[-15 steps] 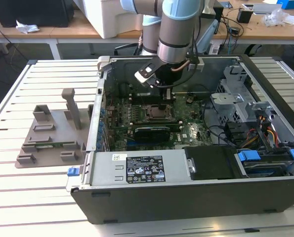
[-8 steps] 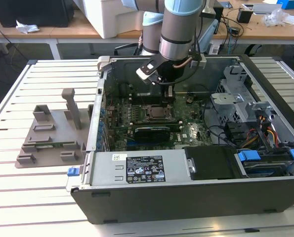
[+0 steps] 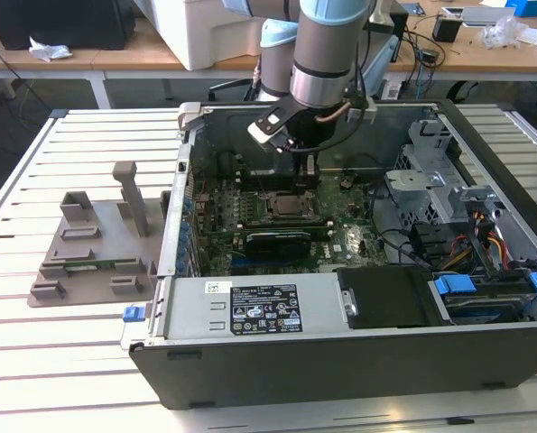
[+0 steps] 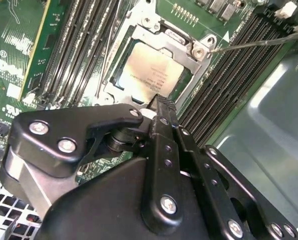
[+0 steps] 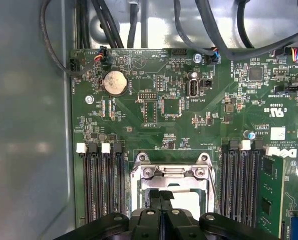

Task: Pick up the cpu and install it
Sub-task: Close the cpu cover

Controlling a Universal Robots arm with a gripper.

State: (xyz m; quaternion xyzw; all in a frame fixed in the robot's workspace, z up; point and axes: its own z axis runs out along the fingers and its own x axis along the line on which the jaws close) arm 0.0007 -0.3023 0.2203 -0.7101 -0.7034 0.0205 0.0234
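The cpu, a flat square chip with a silvery top, lies inside the metal-framed socket on the green motherboard. In the exterior view the cpu sits in the middle of the board inside the open computer case. My gripper hangs just above the socket's far edge. In both wrist views its black fingers press together with nothing between them, and the fingertips hover over the cpu's edge. The first wrist view shows the socket frame with the gripper covering part of the cpu.
Rows of black memory slots flank the socket on both sides. A long thin metal lever sticks out beside the socket. The case walls, a drive cage and cables surround the board. A grey plastic tray with posts stands on the slatted table at the exterior view's left.
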